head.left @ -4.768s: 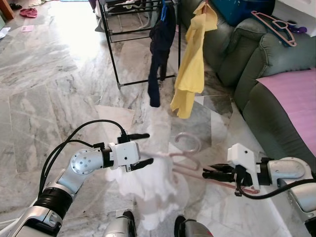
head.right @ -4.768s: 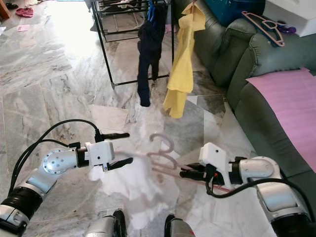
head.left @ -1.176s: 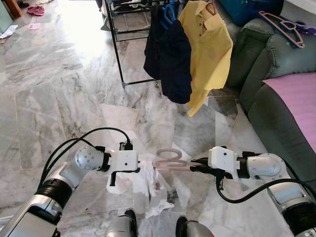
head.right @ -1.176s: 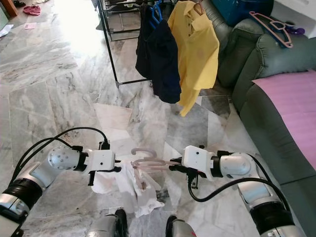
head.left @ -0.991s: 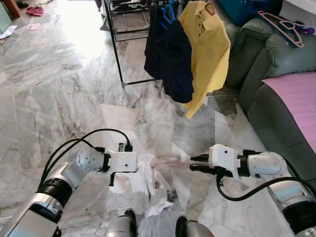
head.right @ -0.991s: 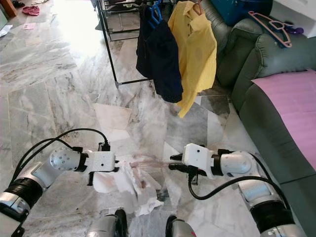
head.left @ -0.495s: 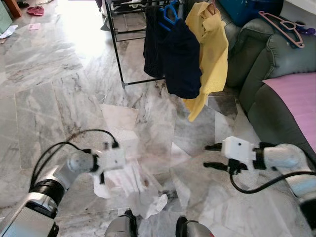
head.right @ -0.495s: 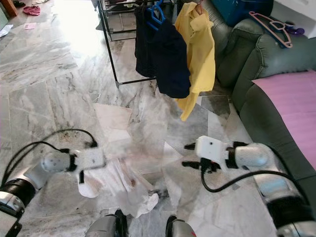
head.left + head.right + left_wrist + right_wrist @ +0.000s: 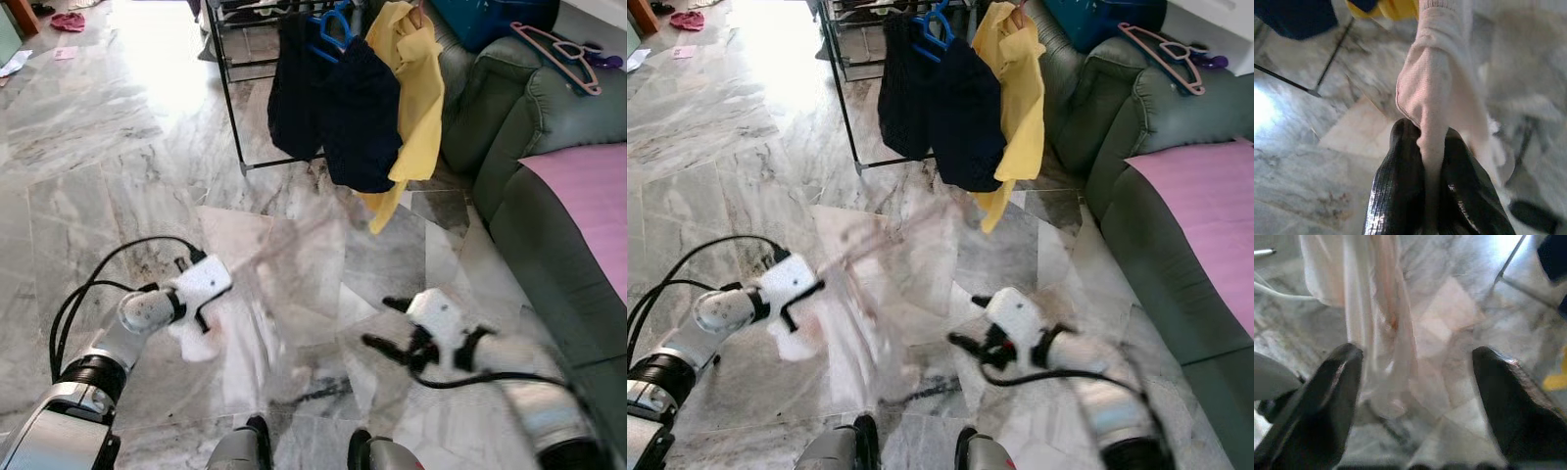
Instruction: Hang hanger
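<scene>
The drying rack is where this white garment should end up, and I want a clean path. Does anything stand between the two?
The left gripper is shut on the white garment. Between it and the drying rack lies bare marble floor. On the rack, the navy clothes and yellow shirt already fill the near end.

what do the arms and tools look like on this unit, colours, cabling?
Both arms are silver-grey tubular links with black joint collars. The left arm has a round grey wrist joint, a white boxy wrist block and a black cable looping back along the forearm. The right arm has the same white block and a black cable, blurred here. Each tool has two long, glossy black fingers.
</scene>
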Motion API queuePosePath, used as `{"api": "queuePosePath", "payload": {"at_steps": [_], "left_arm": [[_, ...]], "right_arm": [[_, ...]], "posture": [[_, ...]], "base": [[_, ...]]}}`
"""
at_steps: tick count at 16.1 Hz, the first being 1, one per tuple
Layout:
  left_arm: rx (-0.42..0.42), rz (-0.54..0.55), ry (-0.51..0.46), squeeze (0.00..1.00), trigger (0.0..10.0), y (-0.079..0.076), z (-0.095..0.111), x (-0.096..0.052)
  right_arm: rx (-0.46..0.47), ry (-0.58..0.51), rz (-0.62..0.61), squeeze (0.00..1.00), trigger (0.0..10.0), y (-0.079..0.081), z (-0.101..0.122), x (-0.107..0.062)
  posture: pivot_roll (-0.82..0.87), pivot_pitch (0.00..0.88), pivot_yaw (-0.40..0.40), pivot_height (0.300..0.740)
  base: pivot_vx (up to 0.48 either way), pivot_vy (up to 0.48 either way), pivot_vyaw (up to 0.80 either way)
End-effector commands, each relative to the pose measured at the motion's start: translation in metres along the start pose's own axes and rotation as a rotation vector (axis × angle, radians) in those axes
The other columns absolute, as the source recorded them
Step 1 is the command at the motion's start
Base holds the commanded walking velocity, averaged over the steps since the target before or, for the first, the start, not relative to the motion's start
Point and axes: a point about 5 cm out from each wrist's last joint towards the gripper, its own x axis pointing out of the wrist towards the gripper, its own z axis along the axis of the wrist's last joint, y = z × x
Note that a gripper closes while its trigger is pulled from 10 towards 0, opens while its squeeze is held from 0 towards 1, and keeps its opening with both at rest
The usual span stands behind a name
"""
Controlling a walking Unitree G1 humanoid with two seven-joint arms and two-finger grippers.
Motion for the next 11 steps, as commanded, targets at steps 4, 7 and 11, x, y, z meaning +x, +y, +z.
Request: {"api": "queuePosePath", "payload": {"at_steps": [4, 7, 11], "left_arm": [[-0.129, 0.087, -0.185, 0.0, 0.0, -0.005, 0.026, 0.008], [-0.136, -0.008, -0.271, 0.0, 0.0, -0.027, 0.04, 0.013], [-0.059, -0.048, -0.426, 0.0, 0.0, -0.016, 0.076, 0.005]], "right_arm": [[0.284, -0.04, -0.339, 0.75, 10.0, -0.006, -0.018, 0.013], [0.377, -0.033, -0.451, 0.0, 10.0, -0.015, -0.018, 0.02], [0.389, -0.132, -0.558, 0.0, 10.0, -0.032, -0.005, 0.018]], "posture": [[-0.02, 0.197, 0.005, 0.74], [-0.02, 0.205, -0.005, 0.74], [-0.02, 0.209, -0.013, 0.74]], "base": [[0.0, 0.0, 0.0], [0.0, 0.0, 0.0], [0.0, 0.0, 0.0]]}}
